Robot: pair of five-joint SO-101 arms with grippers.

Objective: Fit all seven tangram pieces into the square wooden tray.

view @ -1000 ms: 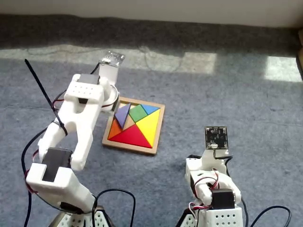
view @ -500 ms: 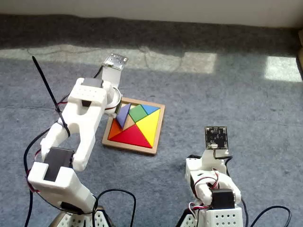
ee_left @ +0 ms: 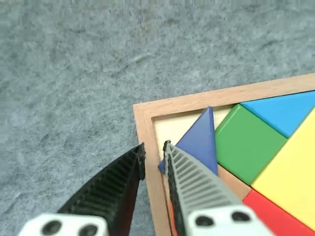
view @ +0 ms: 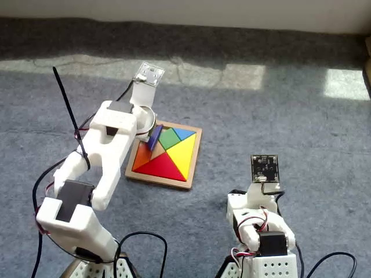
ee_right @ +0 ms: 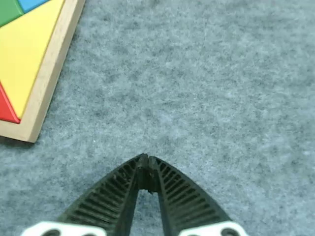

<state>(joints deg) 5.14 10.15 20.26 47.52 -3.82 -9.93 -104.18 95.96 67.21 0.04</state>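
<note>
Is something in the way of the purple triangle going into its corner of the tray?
Nothing visible blocks it. The purple triangle is already inside the tray, and the corner beside it is bare wood. The green square sits on its other side. The left gripper is right at the triangle.

Indoor room, carpeted. The working surface is short-pile grey-blue carpet (view: 290, 127). A pale wall strip (view: 232, 13) borders its far edge. Sunlight patches (view: 243, 76) cross the carpet. Home or office cannot be determined.
</note>
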